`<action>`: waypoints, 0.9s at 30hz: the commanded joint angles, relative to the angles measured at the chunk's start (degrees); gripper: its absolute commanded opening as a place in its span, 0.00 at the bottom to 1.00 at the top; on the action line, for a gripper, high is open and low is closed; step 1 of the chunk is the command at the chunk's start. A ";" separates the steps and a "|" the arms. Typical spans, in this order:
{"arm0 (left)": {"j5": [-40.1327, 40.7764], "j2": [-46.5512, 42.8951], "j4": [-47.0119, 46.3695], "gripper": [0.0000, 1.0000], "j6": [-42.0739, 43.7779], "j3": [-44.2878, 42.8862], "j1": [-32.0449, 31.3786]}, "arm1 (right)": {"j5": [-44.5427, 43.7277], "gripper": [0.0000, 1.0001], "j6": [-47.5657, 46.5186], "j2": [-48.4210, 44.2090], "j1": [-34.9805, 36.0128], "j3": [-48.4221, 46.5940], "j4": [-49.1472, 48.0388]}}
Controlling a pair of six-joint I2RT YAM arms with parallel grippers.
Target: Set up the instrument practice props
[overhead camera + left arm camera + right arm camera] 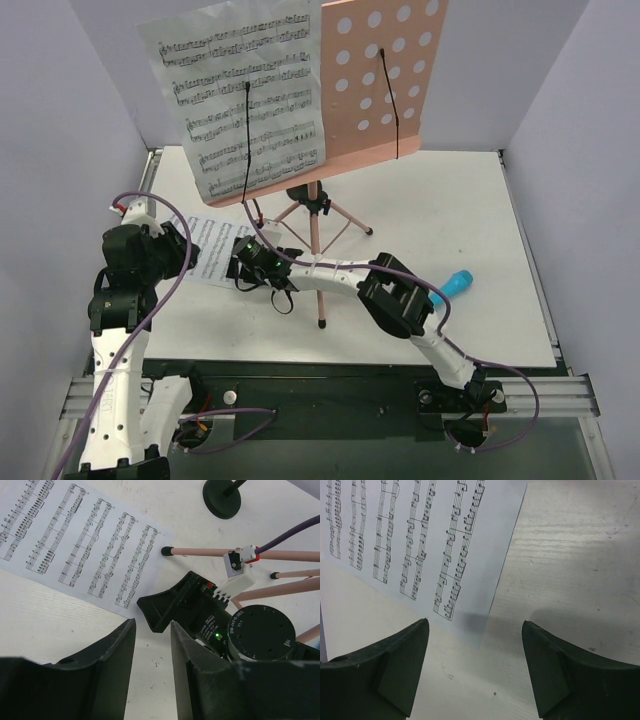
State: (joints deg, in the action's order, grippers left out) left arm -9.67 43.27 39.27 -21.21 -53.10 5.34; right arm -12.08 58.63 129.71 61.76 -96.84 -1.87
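Pink is the music stand point(400, 80) seen from above, standing on thin legs just beyond both grippers. One printed sheet point(240, 90) leans on its desk under a black wire holder point(247, 140). A second sheet point(208, 245) lies flat on the white table point(450, 200), between the left gripper point(185, 250) and the right gripper point(248, 262), which reaches across from the right. A blue tube point(458, 285) lies well to the right of that gripper. From the left wrist, the fingers stand a little apart with nothing between them; the second sheet is ahead and to their left, the right gripper's black body is just ahead, and a pink stand leg point(200, 551) is beyond it. From the right wrist, the fingers are spread wide and empty, and a corner of the second sheet lies on the table just ahead, between them.
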 commanded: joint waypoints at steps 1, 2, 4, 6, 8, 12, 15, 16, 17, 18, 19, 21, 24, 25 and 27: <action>-0.44 -0.20 -3.41 0.44 -0.06 -0.60 -0.33 | -0.15 0.70 5.08 3.79 -1.37 -5.55 5.29; -0.44 -0.20 -3.58 0.44 -0.06 -0.51 -0.25 | 0.56 0.69 5.26 5.36 -1.38 -6.86 5.21; -0.35 0.15 -3.58 0.44 -0.23 -0.51 -0.33 | 2.31 0.69 5.62 7.74 -1.81 -9.58 5.65; -0.26 0.41 -3.76 0.44 -0.23 -0.77 -0.34 | 3.11 0.68 5.53 9.67 -1.82 -11.78 5.74; -0.09 0.59 -3.67 0.44 -0.15 -0.95 -0.42 | 3.72 0.68 4.57 11.43 -1.82 -14.16 6.26; 0.26 0.59 -3.41 0.43 -0.15 -1.04 -0.60 | 5.82 0.68 3.51 13.64 -2.78 -16.10 5.92; 0.27 0.59 -3.32 0.43 -0.06 -1.22 -0.68 | 9.60 0.66 3.42 15.30 -3.83 -16.28 3.37; 0.35 0.68 -3.32 0.43 -0.14 -1.30 -0.69 | 11.53 0.66 2.98 15.74 -4.36 -16.28 2.41; 0.36 0.68 -3.41 0.43 -0.06 -1.39 -0.69 | 13.98 0.65 2.89 16.62 -4.63 -16.54 0.39; 0.36 0.68 -3.32 0.43 -0.14 -1.39 -0.69 | 16.01 0.63 2.89 17.15 -5.15 -16.80 -0.32; 0.27 0.68 -3.41 0.43 -0.15 -1.48 -0.69 | 17.07 0.57 2.54 18.11 -5.42 -17.76 -0.76; 0.27 0.59 -3.32 0.43 -0.15 -1.48 -0.60 | 20.24 0.52 2.01 19.69 -6.21 -19.52 -1.03; 0.27 0.42 -3.23 0.43 0.03 -1.48 -0.60 | 24.89 0.51 0.88 21.02 -7.00 -21.20 -2.52; 0.44 0.33 -3.23 0.43 0.12 -1.39 -0.60 | 25.78 0.51 0.26 20.94 -7.09 -21.37 -2.87; 1.23 0.33 -3.32 0.43 0.56 -1.13 -0.69 | 27.01 0.51 -1.41 19.45 -7.00 -19.46 -4.37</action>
State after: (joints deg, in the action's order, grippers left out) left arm -9.54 44.05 38.79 -21.37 -53.10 4.93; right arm 10.02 60.97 147.68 55.09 -118.21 -9.34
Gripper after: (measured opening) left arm 0.434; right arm 0.510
